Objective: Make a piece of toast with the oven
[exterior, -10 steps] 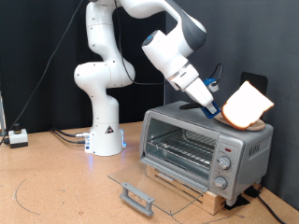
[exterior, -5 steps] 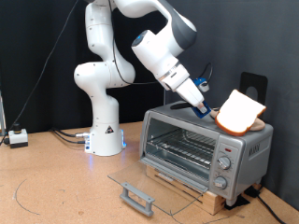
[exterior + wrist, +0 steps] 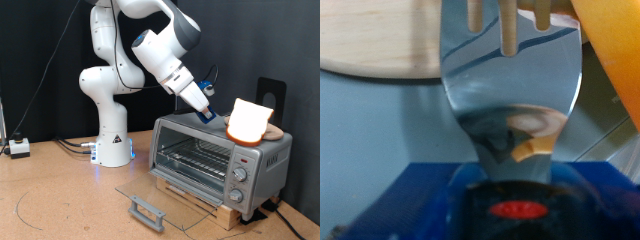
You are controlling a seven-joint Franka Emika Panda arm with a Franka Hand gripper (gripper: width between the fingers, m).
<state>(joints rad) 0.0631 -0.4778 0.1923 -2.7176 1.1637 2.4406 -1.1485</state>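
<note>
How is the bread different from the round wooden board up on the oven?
The piece of toast is square, pale with an orange-tan crust; the board is round, light wood. The toast stands tilted up on edge; the board lies flat. Both are on top of the oven, near the pincer.

A round light-wood board (image 3: pixel 380 45) lies flat; a small white box (image 3: pixel 19 148) sits on the tabletop (image 3: pixel 60 190).

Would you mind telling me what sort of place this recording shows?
Probably a robotics lab bench: a black backdrop curtain, a plywood table bearing the arm's base, and the oven with its door open.
</note>
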